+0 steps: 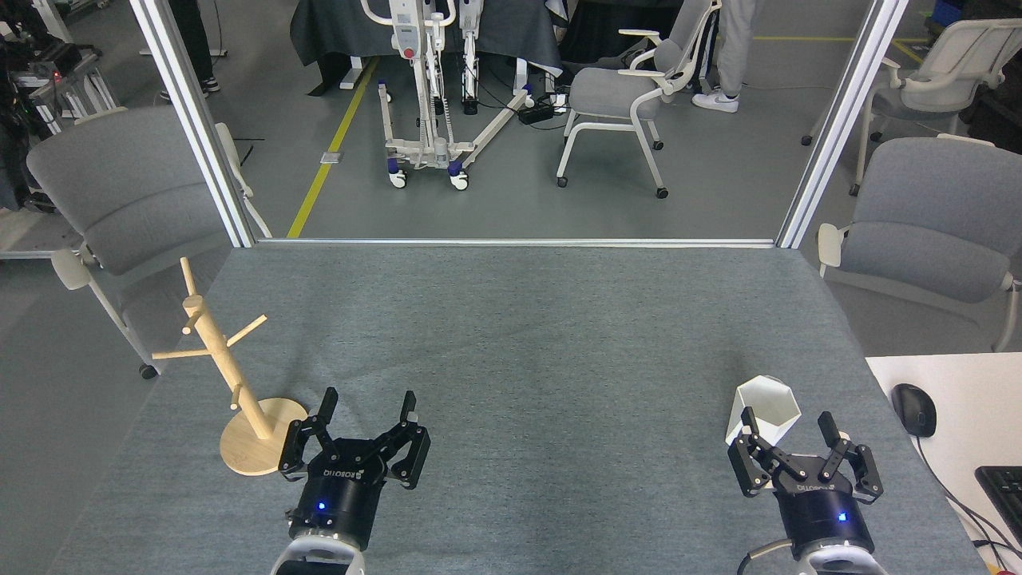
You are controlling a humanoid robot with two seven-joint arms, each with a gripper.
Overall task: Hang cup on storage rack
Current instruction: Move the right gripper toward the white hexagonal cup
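The white faceted cup (765, 409) stands upright on the grey table (519, 335) at the near right. My right gripper (788, 422) is open just in front of it, its left fingertip overlapping the cup's lower left side, its right finger clear of the cup. The wooden storage rack (227, 371) stands at the near left on its round base, pegs bare. My left gripper (368, 401) is open with nothing between its fingers, just right of the rack's base.
A white side desk (950, 423) with a black mouse (914, 409) and keyboard (1004, 495) adjoins the table's right edge. Grey chairs (120, 192) flank the table. Metal frame posts (196, 120) rise at the far corners.
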